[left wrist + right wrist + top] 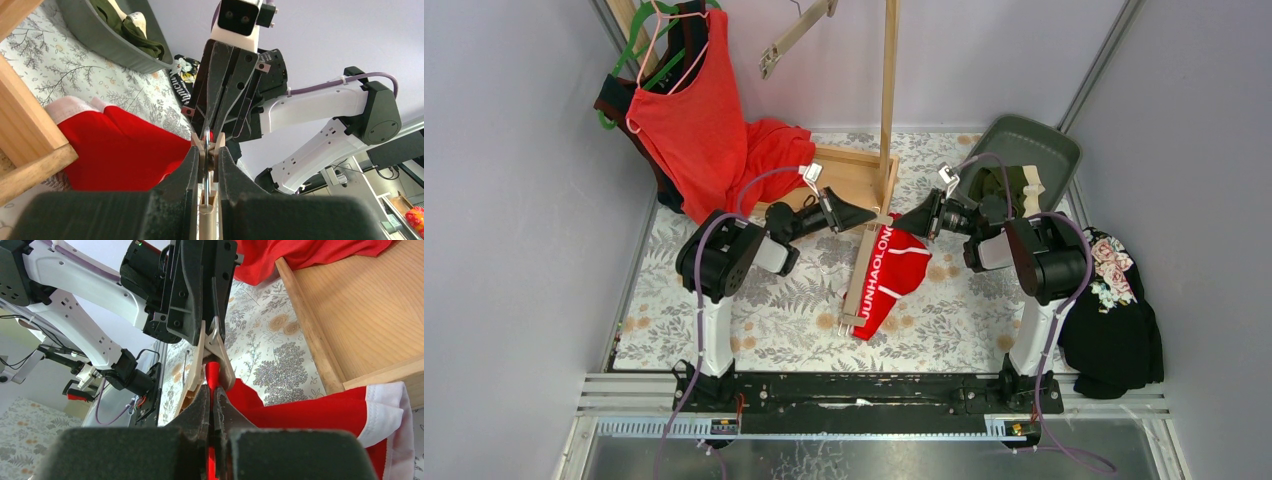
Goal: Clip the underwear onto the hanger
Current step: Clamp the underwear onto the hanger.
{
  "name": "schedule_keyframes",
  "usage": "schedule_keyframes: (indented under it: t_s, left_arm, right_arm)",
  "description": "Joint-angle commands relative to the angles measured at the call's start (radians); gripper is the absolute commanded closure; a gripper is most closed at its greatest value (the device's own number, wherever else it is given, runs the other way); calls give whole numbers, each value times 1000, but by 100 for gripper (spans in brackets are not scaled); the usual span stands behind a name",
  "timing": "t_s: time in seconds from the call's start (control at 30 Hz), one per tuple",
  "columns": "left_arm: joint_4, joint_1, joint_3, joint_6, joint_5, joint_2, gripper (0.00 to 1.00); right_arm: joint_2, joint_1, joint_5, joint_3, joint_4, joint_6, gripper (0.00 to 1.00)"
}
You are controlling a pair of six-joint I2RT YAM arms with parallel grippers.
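Observation:
The bright red underwear (pixel 902 265) lettered "JUNHAOLONG" is held up above the table beside a wooden clip hanger (pixel 858 285). At the hanger's far end my left gripper (pixel 874 217) is shut on its wooden clip (pixel 220 144), squeezing the clip's tails. Facing it, my right gripper (pixel 902 224) is shut on an edge of the red underwear (pixel 310 410), and that red fabric runs up into the mouth of the clip (pixel 223 360). The left gripper (pixel 207 152) and right gripper (pixel 212 390) sit tip to tip. The olive green underwear (pixel 994 185) lies in a grey bin (pixel 1049 145).
A wooden rack post (pixel 888 90) rises from a wooden base (pixel 849 172) just behind the grippers. A red tank top (pixel 689 110) hangs at the back left with more red cloth below it. A black floral cloth (pixel 1114 310) lies at the right edge.

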Motion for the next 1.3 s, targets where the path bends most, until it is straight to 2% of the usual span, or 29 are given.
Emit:
schedule_keyframes:
  t_s: [0.0,0.4,0.7,1.27]
  left_arm:
    - [76,-5,-22,25,28,-12,100]
    - [76,-6,-30,21,70,-8,100]
    - [76,-5,-34,7,98,-3,100]
    - [70,-3,-36,-9,168,-9,100]
  right_arm:
    - [-6,-1,-20,47,129,6,100]
    - [-21,-11,-1,50,120,-4,100]
    - [-124,-13,58,9,-98,-198,100]
    - [-164,-13,120,11,-219,-289,100]
